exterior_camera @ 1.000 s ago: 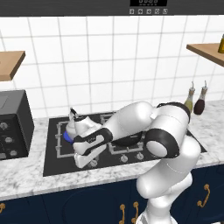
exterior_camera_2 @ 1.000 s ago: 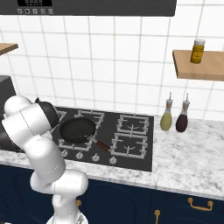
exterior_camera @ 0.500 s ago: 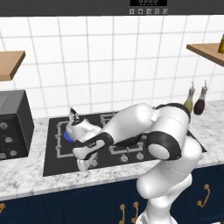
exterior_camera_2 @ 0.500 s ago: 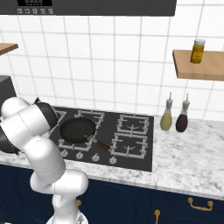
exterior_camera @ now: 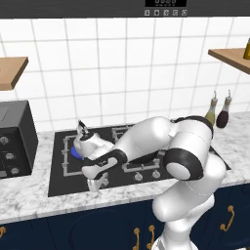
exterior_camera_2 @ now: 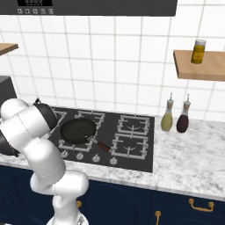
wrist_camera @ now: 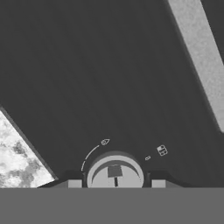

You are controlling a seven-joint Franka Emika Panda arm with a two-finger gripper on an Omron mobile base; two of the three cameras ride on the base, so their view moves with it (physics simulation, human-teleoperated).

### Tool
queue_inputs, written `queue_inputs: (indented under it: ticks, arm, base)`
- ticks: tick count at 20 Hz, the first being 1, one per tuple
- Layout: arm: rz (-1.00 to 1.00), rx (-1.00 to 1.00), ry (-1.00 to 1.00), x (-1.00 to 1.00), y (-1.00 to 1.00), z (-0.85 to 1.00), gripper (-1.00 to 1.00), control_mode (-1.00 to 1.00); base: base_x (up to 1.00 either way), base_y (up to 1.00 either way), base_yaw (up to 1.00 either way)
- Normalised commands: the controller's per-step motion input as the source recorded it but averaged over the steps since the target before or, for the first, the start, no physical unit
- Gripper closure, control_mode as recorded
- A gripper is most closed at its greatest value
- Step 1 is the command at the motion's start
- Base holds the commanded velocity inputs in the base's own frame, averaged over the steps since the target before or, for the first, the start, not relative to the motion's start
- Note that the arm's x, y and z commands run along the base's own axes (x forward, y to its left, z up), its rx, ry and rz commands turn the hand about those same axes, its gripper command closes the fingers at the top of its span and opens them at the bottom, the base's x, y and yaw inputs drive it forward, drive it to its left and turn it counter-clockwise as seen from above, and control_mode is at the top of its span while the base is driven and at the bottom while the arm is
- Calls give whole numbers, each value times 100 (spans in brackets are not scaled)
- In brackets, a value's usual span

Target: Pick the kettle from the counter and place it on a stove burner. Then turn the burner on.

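The white arm bends forward and down to its left over the black cooktop [exterior_camera: 146, 161], its wrist dropped low at the front left corner, where the pincer [exterior_camera: 95, 183] points down at the row of knobs. In the hand view a round silvery knob [wrist_camera: 115, 174] with a dark pointer mark sits between the two dark finger tips [wrist_camera: 74, 183], which stand on either side of it. The grey band cuts off the tips, so I cannot tell whether they press on the knob or stand clear of it.

The small squat silvery-grey kettle [exterior_camera: 89, 144] with the dark spout sits on the rear left stove burner [exterior_camera: 74, 152], where a blue glow shows at its base. The forearm covers the kettle's right side, and in the right base view the arm's white shoulder hides most of it.

The white-grey marbled bench [exterior_camera: 29, 197] runs along the cooktop's front edge. A black frying pan [exterior_camera_2: 78, 129] rests on the middle grate in the right base view; in the left base view the arm hides it.
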Motion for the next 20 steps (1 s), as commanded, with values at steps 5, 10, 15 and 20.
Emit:
queue_inputs:
  ticks: [5, 10, 15, 20]
  arm:
    - [0, 0, 0, 0, -7, 14, -100, -100]
    - [0, 2, -2, -10, -21, 47, -100, -100]
    - [0, 6, -3, -61, -39, 77, -100, -100]
    - [-4, 1, -4, -61, -51, 95, -100, -100]
  base:
    - [0, 0, 0]
    - [0, 0, 0]
    - [0, 0, 0]
    - [0, 0, 0]
